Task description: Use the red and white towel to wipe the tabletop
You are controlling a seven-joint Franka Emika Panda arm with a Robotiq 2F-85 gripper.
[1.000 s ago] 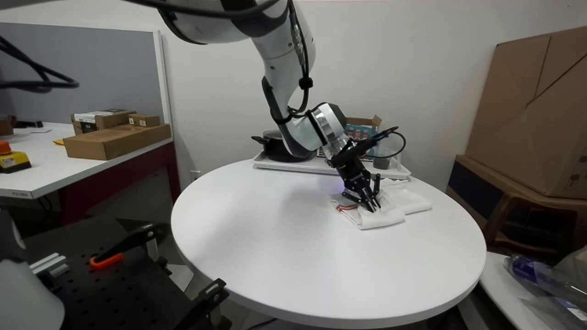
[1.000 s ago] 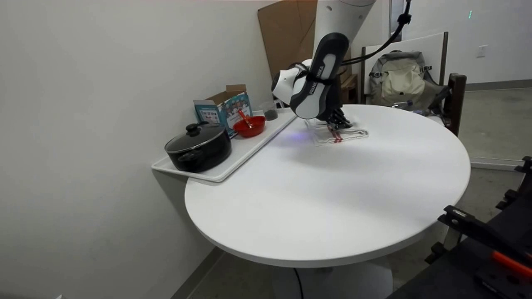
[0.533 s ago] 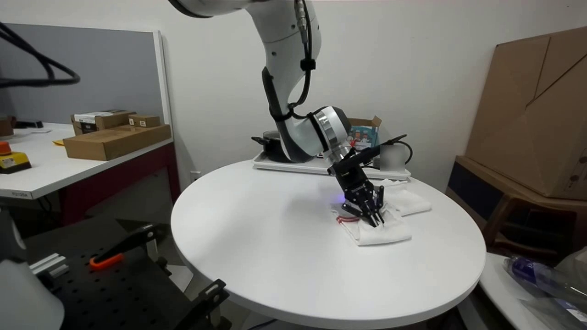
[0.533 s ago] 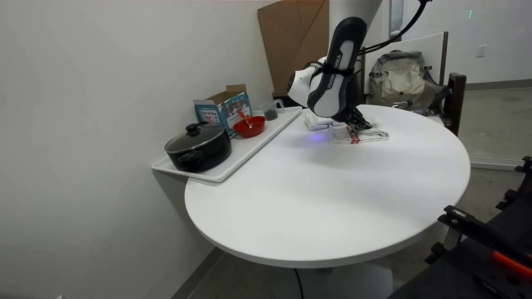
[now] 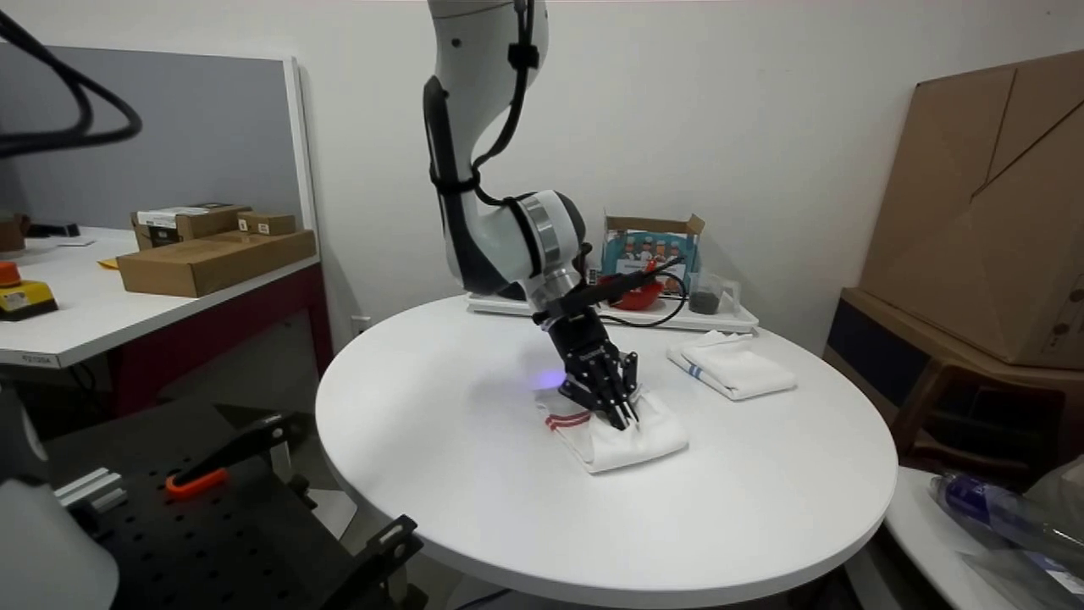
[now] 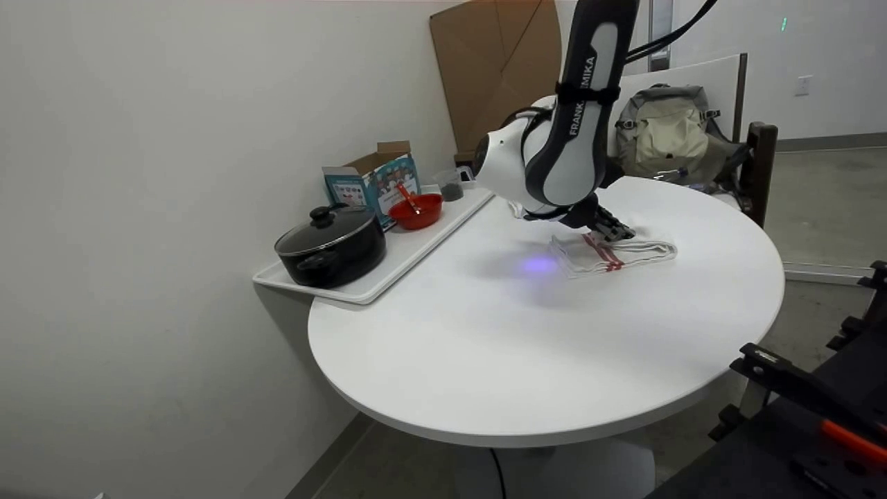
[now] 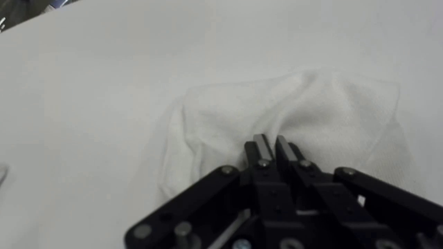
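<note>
While the Robotiq gripper (image 7: 272, 139) has its fingers clamped on a crease of the red-striped white towel (image 5: 639, 447) — folded on the round white tabletop (image 5: 508, 517) — wiping seems in hand, and the next move calls for a level, pressing drag.

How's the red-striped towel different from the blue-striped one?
The red-striped towel is pinched in the gripper; the blue-striped towel lies loose. The blue-striped towel also sits nearer the tray than the red-striped towel. Both are white, folded and on the tabletop.
</note>
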